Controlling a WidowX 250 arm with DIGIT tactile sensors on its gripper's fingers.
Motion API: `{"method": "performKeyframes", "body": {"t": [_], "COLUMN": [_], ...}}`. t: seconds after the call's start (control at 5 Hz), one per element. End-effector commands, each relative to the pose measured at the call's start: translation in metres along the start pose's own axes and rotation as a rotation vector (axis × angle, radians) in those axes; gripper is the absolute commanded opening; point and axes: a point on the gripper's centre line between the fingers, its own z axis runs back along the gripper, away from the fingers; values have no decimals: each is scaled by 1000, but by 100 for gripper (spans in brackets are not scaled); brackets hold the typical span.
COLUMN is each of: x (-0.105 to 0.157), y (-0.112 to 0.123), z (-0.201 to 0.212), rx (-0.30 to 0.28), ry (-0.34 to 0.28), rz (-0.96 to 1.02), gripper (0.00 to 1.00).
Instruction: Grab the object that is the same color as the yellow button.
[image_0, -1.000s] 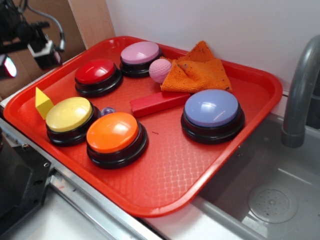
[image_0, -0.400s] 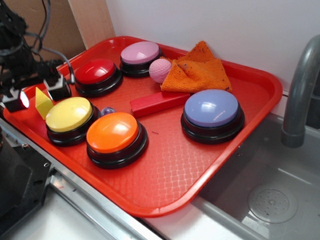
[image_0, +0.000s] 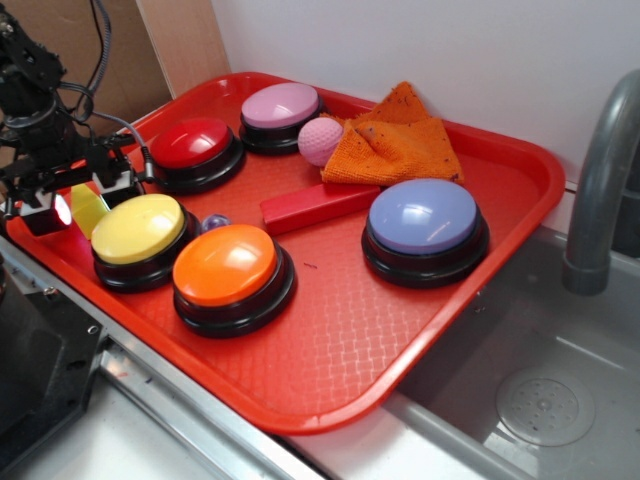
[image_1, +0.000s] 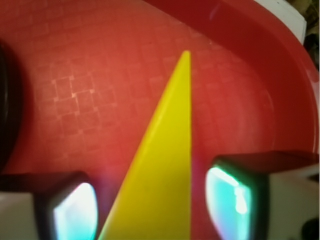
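Note:
The small yellow wedge (image_0: 86, 204) stands on the red tray (image_0: 340, 330) at its left edge, just left of the yellow button (image_0: 138, 230). My gripper (image_0: 82, 195) is down around the wedge, one finger on each side. In the wrist view the wedge (image_1: 160, 165) rises as a tall yellow triangle between the two lit fingers (image_1: 232, 200). A strip of red tray shows on both sides of the wedge, so the jaws stand open and apart from it. The wedge's top tip is hidden behind the gripper in the exterior view.
On the tray stand an orange button (image_0: 226, 266), a red button (image_0: 192, 146), a pink button (image_0: 281, 106) and a blue-violet button (image_0: 424, 218). A red bar (image_0: 318, 206), a pink ball (image_0: 320, 140) and an orange cloth (image_0: 396, 140) lie behind. A sink and faucet (image_0: 600, 190) are at right.
My gripper has come down from above the tray's left corner and now straddles the yellow wedge. The wedge and buttons have not moved.

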Motion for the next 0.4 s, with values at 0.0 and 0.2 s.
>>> {"method": "performKeyframes", "body": {"t": [0.0,0.2], "x": [3,5], "y": [-6,-15], "z": [16,29], "rx": [-26,-13], "ry": [15,13], "rz": [-105,-165], "gripper": [0,0]}}
